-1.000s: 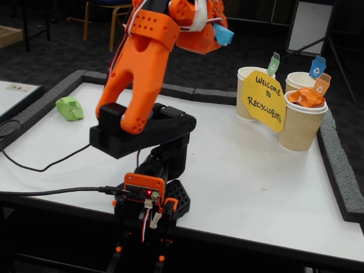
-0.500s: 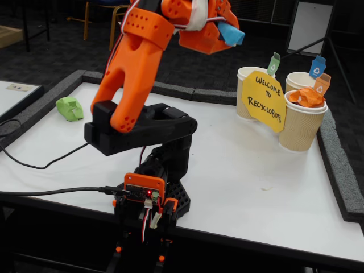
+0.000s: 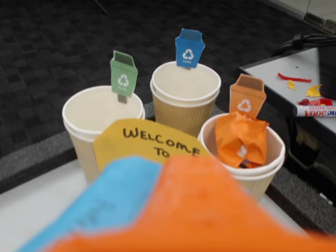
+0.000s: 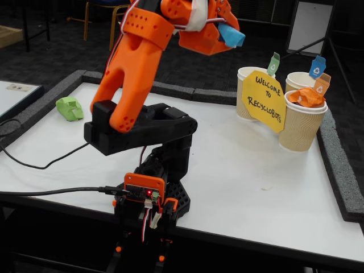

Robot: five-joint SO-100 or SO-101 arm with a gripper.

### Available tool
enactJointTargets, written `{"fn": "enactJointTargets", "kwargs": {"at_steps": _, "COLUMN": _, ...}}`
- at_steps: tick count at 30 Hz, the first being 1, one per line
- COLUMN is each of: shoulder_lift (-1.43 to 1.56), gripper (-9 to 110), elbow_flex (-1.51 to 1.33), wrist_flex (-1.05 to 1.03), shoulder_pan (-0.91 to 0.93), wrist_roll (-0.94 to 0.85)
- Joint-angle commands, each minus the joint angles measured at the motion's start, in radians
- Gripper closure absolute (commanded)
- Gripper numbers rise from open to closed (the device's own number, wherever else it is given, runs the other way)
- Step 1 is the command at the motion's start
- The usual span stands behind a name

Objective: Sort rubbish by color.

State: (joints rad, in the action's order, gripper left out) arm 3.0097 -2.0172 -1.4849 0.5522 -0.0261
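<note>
lime green wad lies at the far left of the white table in the fixed view, well apart from everything else. to its right the orange arm rises from its black base and bends over toward the cups. the gripper, high above the table, is clenched on the blue wad, which pokes out at its tip; in the wrist view that wad is a blurred blue patch against the orange jaw at the bottom.

further right stand three ribbed paper cups behind a yellow sign reading "welcome to recyclobots". the green-tagged cup is on the left, the blue-tagged cup in the middle at the back. the orange-tagged cup on the right holds the orange wad.
</note>
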Motion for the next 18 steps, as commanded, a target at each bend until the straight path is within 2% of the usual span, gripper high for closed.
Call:
{"fn": "enactJointTargets", "kwargs": {"at_steps": 1, "shoulder_lift": -0.060, "gripper": 101, "elbow_flex": 0.124, "wrist_flex": 0.060, "shoulder_pan": 0.035, "wrist_roll": 0.005}}
{"fn": "enactJointTargets", "kwargs": {"at_steps": 18, "shoulder_lift": -0.600, "gripper": 101, "elbow_flex": 0.341, "wrist_flex": 0.268, "shoulder_pan": 0.075, "wrist_roll": 0.005}}
